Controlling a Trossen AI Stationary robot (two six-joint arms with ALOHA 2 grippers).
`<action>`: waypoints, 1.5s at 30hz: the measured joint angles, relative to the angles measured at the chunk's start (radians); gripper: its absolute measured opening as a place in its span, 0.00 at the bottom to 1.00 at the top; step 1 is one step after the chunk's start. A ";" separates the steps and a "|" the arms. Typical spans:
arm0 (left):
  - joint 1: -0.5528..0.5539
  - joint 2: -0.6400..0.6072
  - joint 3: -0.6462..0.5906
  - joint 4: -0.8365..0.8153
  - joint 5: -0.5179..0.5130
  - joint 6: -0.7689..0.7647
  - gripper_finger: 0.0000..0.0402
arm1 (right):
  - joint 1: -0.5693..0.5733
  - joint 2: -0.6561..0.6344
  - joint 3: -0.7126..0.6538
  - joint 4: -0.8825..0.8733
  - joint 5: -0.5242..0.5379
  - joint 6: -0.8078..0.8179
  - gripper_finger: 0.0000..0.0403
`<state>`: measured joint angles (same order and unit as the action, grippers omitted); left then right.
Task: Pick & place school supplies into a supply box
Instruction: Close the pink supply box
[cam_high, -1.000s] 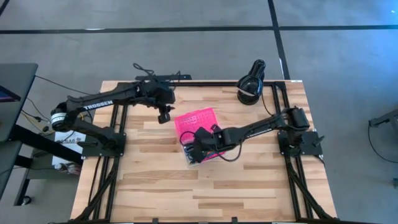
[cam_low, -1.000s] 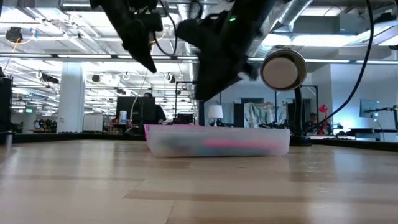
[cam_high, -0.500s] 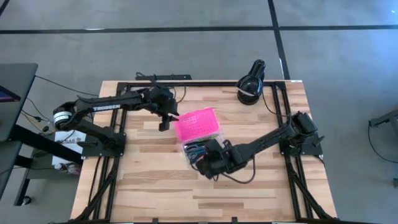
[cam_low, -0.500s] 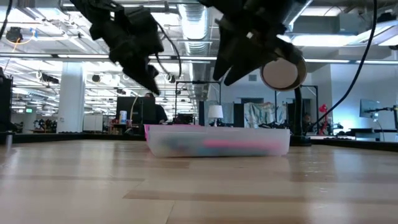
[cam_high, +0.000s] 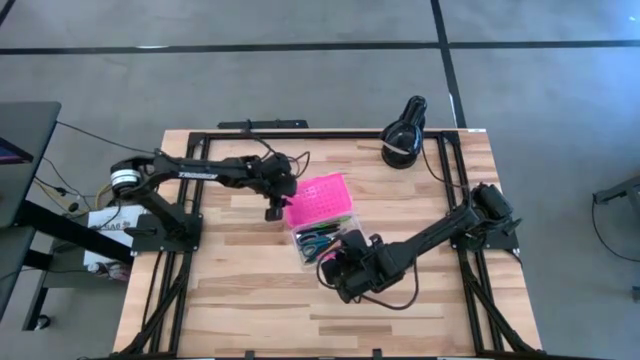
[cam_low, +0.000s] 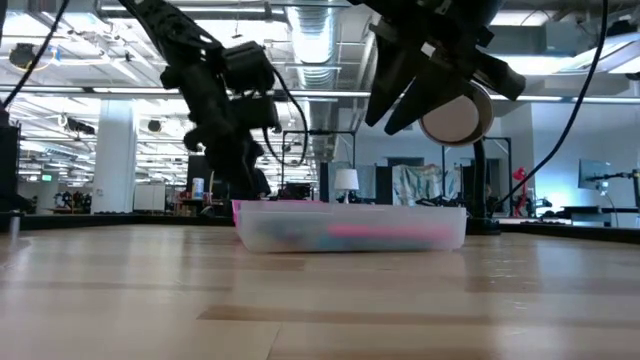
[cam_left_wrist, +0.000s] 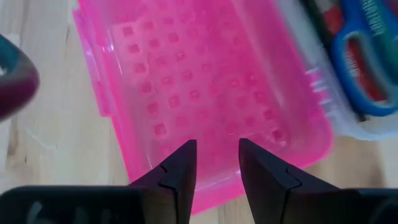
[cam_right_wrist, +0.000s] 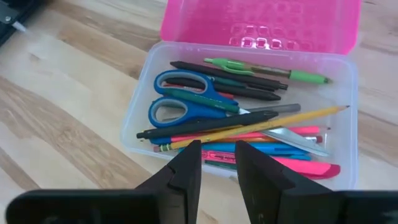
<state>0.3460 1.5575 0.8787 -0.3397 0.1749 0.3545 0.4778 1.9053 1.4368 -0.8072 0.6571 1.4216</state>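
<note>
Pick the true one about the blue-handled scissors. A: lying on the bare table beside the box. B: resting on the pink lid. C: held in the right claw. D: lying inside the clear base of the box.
D: the scissors lie among pens inside the clear base, with the right claw empty above them.

One supply box (cam_right_wrist: 261, 93), one scissors (cam_right_wrist: 186, 102), one lamp (cam_high: 404, 133).

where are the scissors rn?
The blue-handled scissors lie inside the clear base of the supply box, among the pens and pencils, at the end away from the pencil tips; mid-table in the high view.
</note>
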 joint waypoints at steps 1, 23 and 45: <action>-0.003 0.015 0.001 0.003 -0.014 -0.005 0.28 | 0.000 0.000 0.000 -0.002 0.000 0.004 0.23; -0.079 0.060 0.000 -0.168 -0.042 -0.174 0.28 | 0.013 0.000 0.000 -0.079 -0.004 0.019 0.23; -0.352 0.059 0.000 -0.170 0.001 -0.481 0.28 | 0.014 0.001 0.000 -0.138 -0.001 0.011 0.23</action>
<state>-0.0060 1.6161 0.8787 -0.5094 0.1757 -0.1261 0.4915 1.9064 1.4368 -0.9455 0.6561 1.4326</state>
